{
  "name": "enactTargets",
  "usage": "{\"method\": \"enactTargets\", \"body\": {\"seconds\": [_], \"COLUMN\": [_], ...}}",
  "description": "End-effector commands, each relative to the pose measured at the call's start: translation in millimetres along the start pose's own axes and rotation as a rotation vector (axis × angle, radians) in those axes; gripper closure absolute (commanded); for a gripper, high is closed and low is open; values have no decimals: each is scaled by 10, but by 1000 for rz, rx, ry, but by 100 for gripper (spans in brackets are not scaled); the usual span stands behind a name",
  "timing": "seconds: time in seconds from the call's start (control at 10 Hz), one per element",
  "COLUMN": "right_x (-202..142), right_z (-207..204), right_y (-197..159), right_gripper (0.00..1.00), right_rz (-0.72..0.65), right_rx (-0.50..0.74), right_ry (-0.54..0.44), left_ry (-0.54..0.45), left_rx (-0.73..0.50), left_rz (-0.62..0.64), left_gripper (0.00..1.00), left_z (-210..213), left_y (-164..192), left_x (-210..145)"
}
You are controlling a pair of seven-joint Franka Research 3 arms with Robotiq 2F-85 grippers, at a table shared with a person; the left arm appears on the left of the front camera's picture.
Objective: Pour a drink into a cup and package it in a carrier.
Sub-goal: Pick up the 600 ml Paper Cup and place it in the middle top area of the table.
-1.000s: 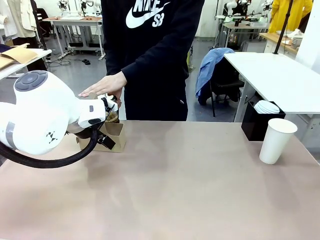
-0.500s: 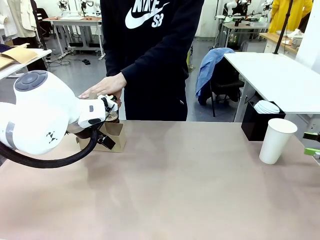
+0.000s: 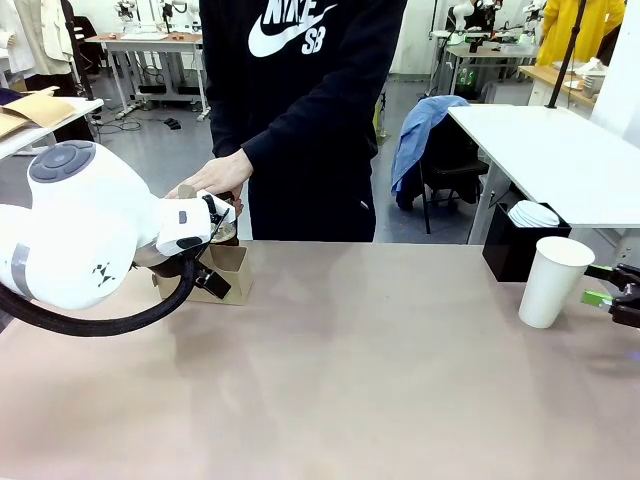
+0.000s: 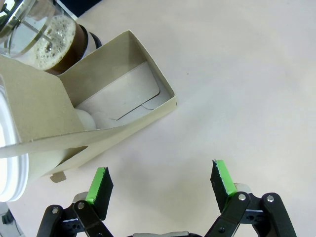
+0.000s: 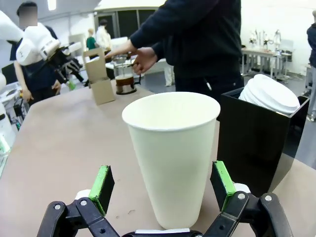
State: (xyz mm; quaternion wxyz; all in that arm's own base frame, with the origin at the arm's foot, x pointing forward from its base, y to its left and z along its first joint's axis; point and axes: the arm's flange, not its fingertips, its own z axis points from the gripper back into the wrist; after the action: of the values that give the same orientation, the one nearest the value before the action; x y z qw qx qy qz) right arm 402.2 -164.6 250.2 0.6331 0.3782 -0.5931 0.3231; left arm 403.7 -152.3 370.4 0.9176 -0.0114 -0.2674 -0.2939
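The tall white paper cup (image 3: 555,280) stands at the table's right side. My right gripper (image 3: 598,284) is open just right of it; in the right wrist view its green pads (image 5: 104,180) flank the cup (image 5: 173,158) without touching. The brown cardboard carrier (image 3: 226,272) sits at the far left, partly behind my left arm. My left gripper (image 4: 160,185) hangs open above the table beside the carrier (image 4: 98,113). The dark drink (image 4: 54,37) is in a glass press behind the carrier, and the person's hand (image 3: 215,175) rests on that press (image 5: 123,81).
A black box (image 3: 515,250) holding a stack of white lids (image 3: 533,213) stands behind the cup at the right edge. A shorter lidded white cup (image 4: 7,158) sits in the carrier's near slot. The person stands at the far side.
My right gripper has come in from the right edge and now sits close to the tall cup. The person's hand has closed on the press. The left arm is still.
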Motion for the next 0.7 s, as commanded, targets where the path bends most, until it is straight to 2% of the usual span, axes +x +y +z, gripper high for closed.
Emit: {"method": "enactTargets", "body": {"seconds": [0.0, 0.6], "right_x": [-66, -221], "right_z": [-111, -452], "right_y": [14, 40], "right_gripper": [0, 0], "right_rz": [17, 0], "right_rx": [-34, -22], "right_ry": [-32, 10], "left_ry": [0, 0], "left_rx": [-1, -1], "left_rz": [1, 1], "left_gripper": [0, 0], "left_z": [1, 1], "left_y": [3, 3], "left_x": [-3, -3]}}
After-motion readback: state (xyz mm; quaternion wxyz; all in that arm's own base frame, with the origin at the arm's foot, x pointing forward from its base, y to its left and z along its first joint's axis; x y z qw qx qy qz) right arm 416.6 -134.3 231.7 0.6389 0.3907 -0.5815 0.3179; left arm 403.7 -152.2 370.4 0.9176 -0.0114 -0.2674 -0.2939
